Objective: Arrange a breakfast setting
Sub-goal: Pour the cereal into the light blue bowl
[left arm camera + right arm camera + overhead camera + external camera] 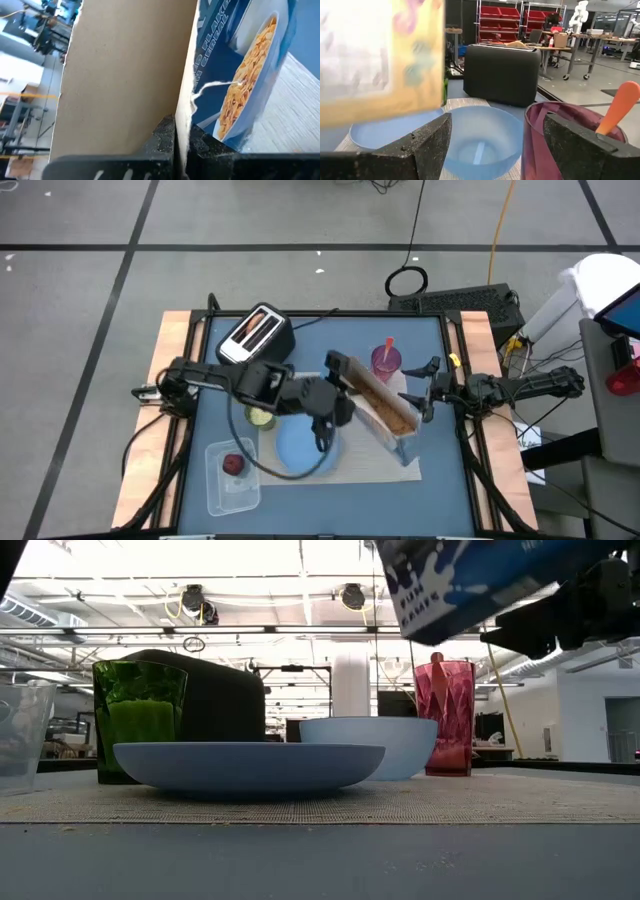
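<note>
Cereal box [375,395] is hanging tilted in the air above the beige placemat [385,465], and we are gripping one of its cardboard flaps with our left gripper [182,137], fingers clenched tight on the flap edge. Seen from above, the box is stretching diagonally from beside the purple cup [386,363] down toward the mat's right side; from table height its blue printed end [480,580] is showing high over the setting, clear of everything beneath it.

We are holding our right gripper [428,390] just to the right of the box, fingers spread wide and grasping nothing; its wrist view is looking between them at the blue bowl [480,140] and the cup, with the orange-handled spoon [620,107] standing inside the cup.

Below the box, the light-blue plate [250,765] is lying on the placemat, and the bowl is sitting just behind it, near the cup. A green glass [138,715] is standing to the left of the plate, with a black toaster [256,333] farther back. Near the table's front left, the dark-red fruit [233,464] is resting in a clear plastic container [225,485].
</note>
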{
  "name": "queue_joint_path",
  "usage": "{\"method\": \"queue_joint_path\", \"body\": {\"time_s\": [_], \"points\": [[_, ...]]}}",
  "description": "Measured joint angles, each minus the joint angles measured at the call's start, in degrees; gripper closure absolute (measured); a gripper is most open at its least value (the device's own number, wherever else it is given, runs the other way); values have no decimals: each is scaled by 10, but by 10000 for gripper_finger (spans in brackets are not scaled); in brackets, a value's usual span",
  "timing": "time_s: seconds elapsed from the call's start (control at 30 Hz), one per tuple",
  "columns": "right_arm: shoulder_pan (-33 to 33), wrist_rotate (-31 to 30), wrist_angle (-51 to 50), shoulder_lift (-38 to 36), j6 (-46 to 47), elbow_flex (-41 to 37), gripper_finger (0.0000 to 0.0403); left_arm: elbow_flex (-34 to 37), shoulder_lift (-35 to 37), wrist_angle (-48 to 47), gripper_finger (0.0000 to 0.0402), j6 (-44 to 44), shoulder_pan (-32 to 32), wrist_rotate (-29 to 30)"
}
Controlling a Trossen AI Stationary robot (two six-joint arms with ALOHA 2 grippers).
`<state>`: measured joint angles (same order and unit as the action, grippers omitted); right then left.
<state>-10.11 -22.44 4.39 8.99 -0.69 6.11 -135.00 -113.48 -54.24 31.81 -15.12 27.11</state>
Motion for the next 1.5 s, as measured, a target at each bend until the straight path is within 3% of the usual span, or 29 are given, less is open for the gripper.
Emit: {"method": "queue_joint_path", "body": {"time_s": [0.23, 0.43, 0.5, 1.2, 1.5], "points": [[0, 5, 0, 1, 35, 0, 101, 0, 39, 12, 399, -38, 31, 2], [0, 79, 72, 18, 46, -34, 101, 0, 50, 22, 399, -65, 57, 1], [-1, 77, 130, 29, 47, -49, 101, 0, 50, 23, 399, -69, 64, 1], [-1, 59, 392, 173, -42, -51, 101, 0, 49, 98, 399, -82, 88, -2], [-1, 59, 451, 202, -61, -52, 101, 0, 49, 115, 399, -82, 88, -3]]}}
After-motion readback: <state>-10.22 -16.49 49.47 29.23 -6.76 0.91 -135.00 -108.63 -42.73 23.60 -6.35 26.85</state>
